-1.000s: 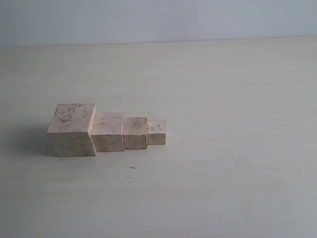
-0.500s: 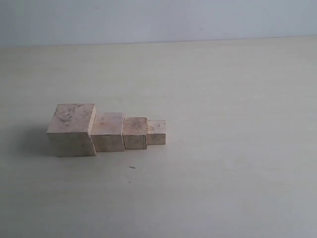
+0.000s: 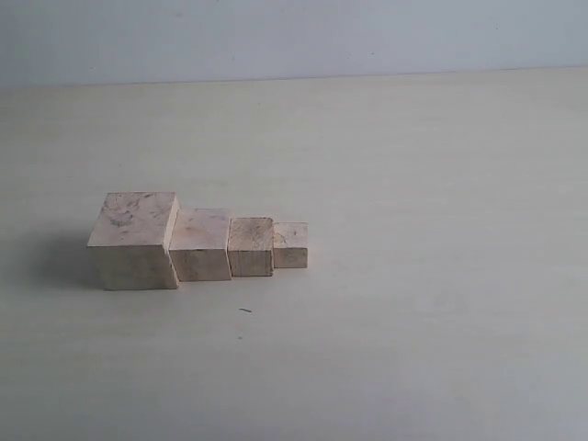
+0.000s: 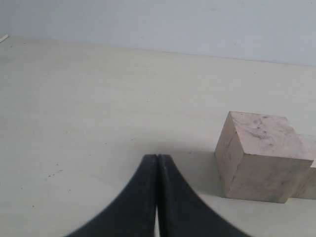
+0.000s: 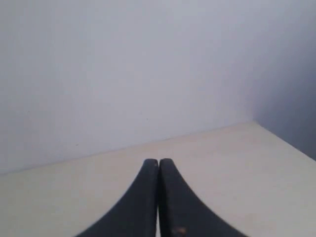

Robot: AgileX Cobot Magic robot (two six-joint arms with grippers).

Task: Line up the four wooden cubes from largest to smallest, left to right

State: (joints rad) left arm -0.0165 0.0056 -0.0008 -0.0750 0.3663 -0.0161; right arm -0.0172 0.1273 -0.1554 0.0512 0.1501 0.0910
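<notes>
Four pale wooden cubes stand side by side in a row on the table in the exterior view: the largest cube at the left, then the second cube, the third cube and the smallest cube at the right. Neither gripper shows in the exterior view. In the left wrist view my left gripper is shut on nothing, a short way from the largest cube, and an edge of the second cube peeks out beside it. My right gripper is shut and empty, with no cube in its view.
The pale table meets a light wall at the back. In the right wrist view a table edge and the wall lie ahead. A tiny dark speck lies in front of the cubes.
</notes>
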